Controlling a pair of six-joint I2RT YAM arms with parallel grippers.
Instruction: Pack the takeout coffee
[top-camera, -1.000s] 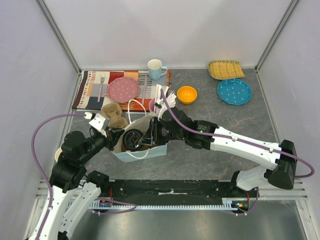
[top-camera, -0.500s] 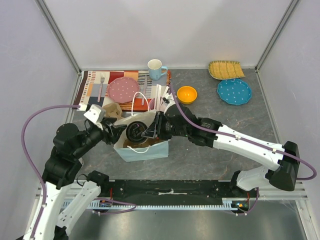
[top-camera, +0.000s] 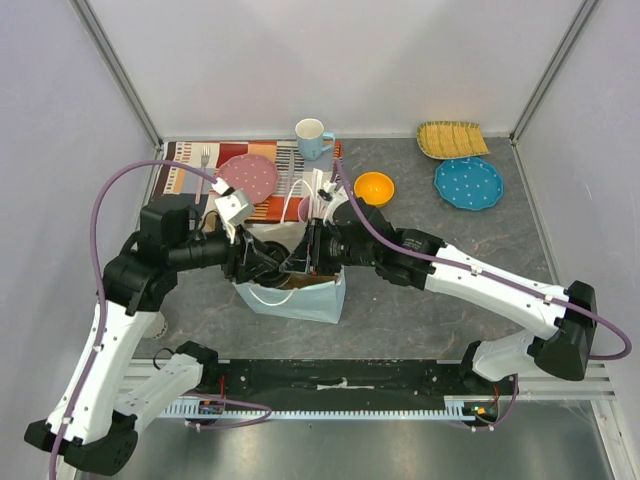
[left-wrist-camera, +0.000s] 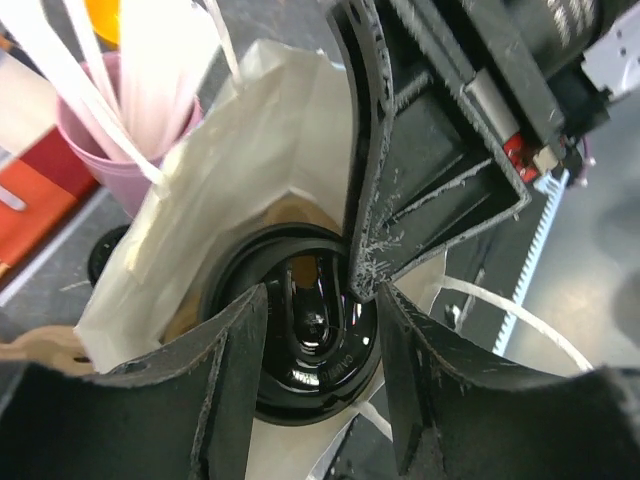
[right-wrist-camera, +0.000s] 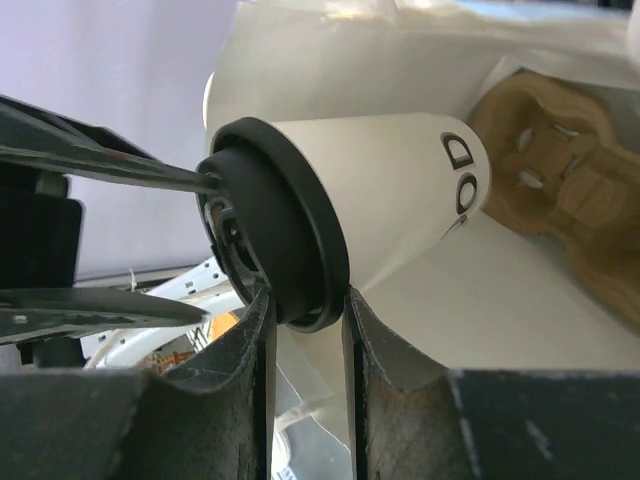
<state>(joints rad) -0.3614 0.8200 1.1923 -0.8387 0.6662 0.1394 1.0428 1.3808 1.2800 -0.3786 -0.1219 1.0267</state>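
Bag of light-blue paper (top-camera: 300, 300) with white handles stands mid-way across the grey surface (top-camera: 420, 310). From above, both arms crowd its mouth and hide the contents. The right wrist view shows the off-white paper cup (right-wrist-camera: 390, 180) lying tilted inside, with the right pincer (right-wrist-camera: 306, 300) pinching the rim of its round black plastic lid (right-wrist-camera: 280, 230). The left wrist view looks down on that lid, the left pincer (left-wrist-camera: 320, 300) spread either side of it.

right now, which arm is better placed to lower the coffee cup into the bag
Right. The right gripper is shut on the takeout coffee at its black lid, inside the mouth of the paper bag. The left gripper hangs open over the lid, gripping nothing.
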